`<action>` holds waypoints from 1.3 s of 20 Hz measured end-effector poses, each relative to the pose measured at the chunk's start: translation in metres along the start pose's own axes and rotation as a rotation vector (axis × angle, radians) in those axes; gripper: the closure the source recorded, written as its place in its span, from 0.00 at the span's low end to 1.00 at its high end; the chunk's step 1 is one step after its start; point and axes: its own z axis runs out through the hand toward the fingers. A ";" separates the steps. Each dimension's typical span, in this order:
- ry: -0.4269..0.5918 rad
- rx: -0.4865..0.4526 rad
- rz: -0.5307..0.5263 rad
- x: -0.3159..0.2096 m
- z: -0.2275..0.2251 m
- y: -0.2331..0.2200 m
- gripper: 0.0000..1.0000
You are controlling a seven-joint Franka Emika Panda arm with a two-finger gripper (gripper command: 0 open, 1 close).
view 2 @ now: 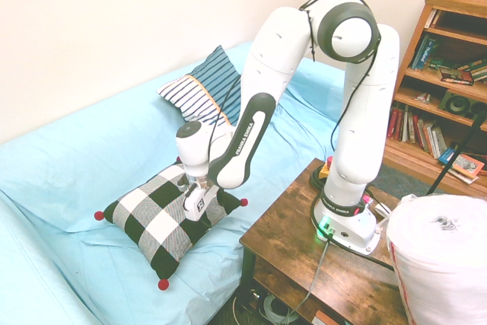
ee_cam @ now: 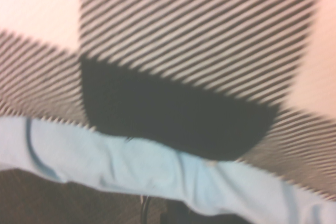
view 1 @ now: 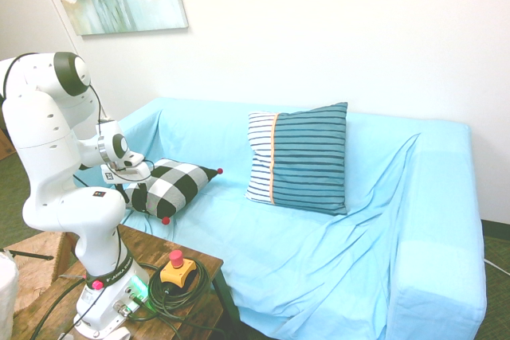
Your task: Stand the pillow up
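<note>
The pillow point(view 1: 182, 180), a small black-and-white checked cushion with red pom-poms at its corners, lies flat on the light blue sofa point(view 1: 319, 244) near the left armrest. In the second exterior view the pillow point(view 2: 148, 217) sits close to the sofa's front edge. My gripper point(view 1: 129, 190) is down at the pillow's edge on the table side. Its fingers are open and visible. The wrist view is filled by blurred checked pillow point(ee_cam: 199, 35) fabric above a strip of blue sofa cover.
A larger teal-and-white striped pillow point(view 1: 301, 157) leans upright against the sofa back. A wooden table point(view 2: 300, 245) stands right in front of the sofa, with an emergency stop button point(view 1: 177, 268) on it. A bookshelf point(view 2: 449, 74) and a white roll point(view 2: 441, 256) are at the right.
</note>
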 end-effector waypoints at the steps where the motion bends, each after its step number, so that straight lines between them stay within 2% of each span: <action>1: -0.009 -0.002 0.000 -0.004 0.009 -0.004 0.00; 5: -0.023 -0.018 0.024 -0.005 0.051 -0.018 0.00; 9: -0.012 0.013 0.054 -0.010 0.094 -0.038 0.00; 14: 0.060 0.069 0.124 -0.013 0.108 -0.063 0.00; 19: 0.144 0.121 0.180 0.007 0.071 -0.082 0.00; 26: 0.203 0.197 0.265 0.092 -0.040 -0.107 0.00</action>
